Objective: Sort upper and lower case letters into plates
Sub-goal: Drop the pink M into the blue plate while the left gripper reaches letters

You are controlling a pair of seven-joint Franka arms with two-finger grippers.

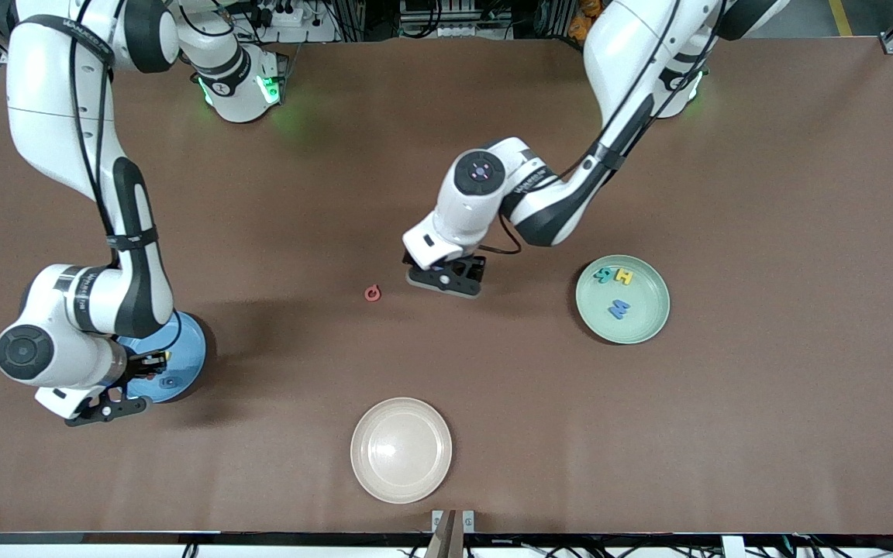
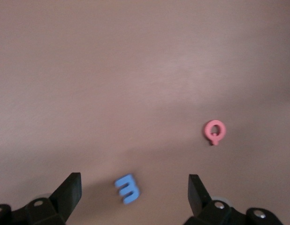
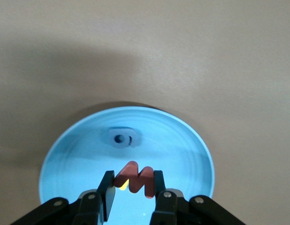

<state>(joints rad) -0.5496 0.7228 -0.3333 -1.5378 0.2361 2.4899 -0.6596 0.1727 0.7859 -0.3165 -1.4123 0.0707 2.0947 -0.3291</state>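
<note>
My right gripper is shut on a red zigzag letter just above the light blue plate. A grey-blue letter lies in that plate, and a bit of a yellow letter shows under the red one. My left gripper is open well above the bare table, with a small blue letter lying between its fingers, untouched. A red ring-shaped letter lies beside it. In the front view the left gripper hides the blue letter. The mint green plate holds a teal letter, a yellow letter and a blue letter.
A cream-beige plate with nothing in it sits near the table's front edge, nearer to the front camera than the red ring letter. The light blue plate is at the right arm's end, the green one toward the left arm's end.
</note>
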